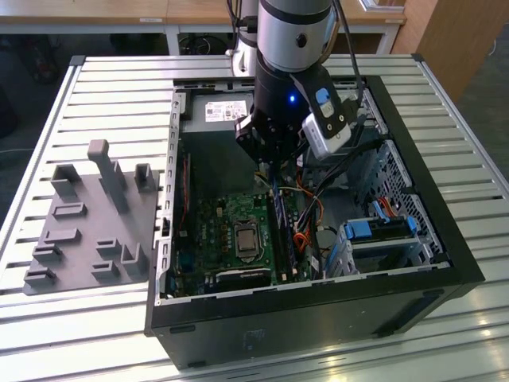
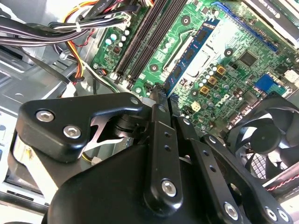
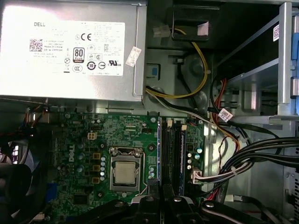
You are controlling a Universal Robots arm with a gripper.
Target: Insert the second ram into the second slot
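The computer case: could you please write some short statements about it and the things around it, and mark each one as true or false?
1. The computer case lies open on a slatted table. True.
2. The grey fixture tray is on the exterior view's right of the case. False: it is on the left.
3. The second ram lies on the table outside the case. False: it is inside, at the gripper, over the motherboard.
4. The processor socket has no cooler on it. True.
5. A fan sits in the case. True.
6. The power supply is black. False: it is silver with a white label.
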